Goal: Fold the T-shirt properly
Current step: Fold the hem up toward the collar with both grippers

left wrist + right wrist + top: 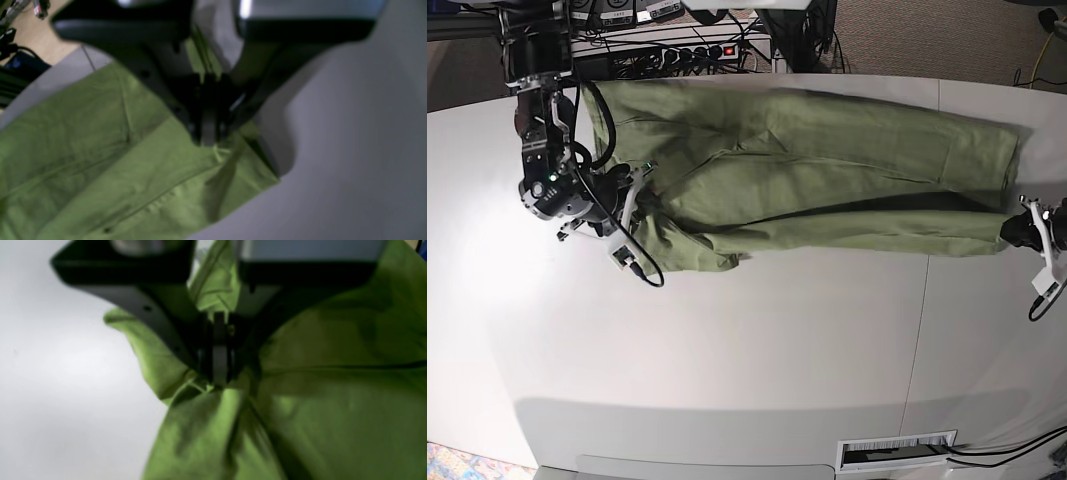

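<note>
The olive-green T-shirt (827, 170) lies stretched across the far half of the white table (757, 330), with its near edge folded over lengthwise. My left gripper (208, 140) is shut on the shirt's (100, 150) corner at the base view's right edge (1017, 228). My right gripper (217, 381) is shut on bunched cloth of the shirt (333, 406) at the base view's left (639, 200). Both grippers hold the fabric low over the table.
A power strip and cables (677, 45) lie beyond the table's far edge. A seam (922, 300) runs across the tabletop at the right. A white vent-like slot (897, 452) sits by the near edge. Cables (13, 50) show at the left wrist view's upper left.
</note>
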`<control>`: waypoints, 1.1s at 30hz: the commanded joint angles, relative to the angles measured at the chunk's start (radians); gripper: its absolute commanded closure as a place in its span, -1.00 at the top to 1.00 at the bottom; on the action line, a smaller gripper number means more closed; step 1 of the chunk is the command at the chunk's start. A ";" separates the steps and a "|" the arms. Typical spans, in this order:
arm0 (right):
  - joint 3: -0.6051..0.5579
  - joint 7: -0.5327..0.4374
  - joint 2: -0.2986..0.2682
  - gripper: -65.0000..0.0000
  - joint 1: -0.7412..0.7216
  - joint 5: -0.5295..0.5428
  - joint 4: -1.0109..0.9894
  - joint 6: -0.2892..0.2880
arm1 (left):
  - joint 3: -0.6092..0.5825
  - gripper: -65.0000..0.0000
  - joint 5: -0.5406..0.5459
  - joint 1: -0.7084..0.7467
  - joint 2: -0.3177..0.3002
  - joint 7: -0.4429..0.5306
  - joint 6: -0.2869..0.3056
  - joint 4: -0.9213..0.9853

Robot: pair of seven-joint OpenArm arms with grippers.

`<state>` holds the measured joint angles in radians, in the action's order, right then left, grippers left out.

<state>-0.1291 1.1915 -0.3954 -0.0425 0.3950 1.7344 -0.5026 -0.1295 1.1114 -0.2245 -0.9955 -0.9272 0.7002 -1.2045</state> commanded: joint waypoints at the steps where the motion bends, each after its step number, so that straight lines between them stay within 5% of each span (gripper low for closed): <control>1: 0.021 -0.013 -0.013 -1.00 0.000 0.008 0.024 -0.002 | 0.013 -1.00 0.016 -0.015 -0.038 -0.006 -0.002 -0.010; 12: 0.129 -0.031 -0.038 -1.00 0.158 0.008 0.127 -0.002 | 0.012 -1.00 0.019 0.058 -0.038 -0.054 -0.002 -0.010; 33: 0.138 0.010 -0.051 -1.00 0.198 0.008 0.126 -0.003 | 0.012 -1.00 0.019 0.150 -0.033 -0.077 -0.002 -0.010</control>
<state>-0.0010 1.2053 -0.4316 0.1673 0.4019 1.8450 -0.5049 -0.1295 1.1194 -0.0593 -0.9974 -1.0126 0.7002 -1.2053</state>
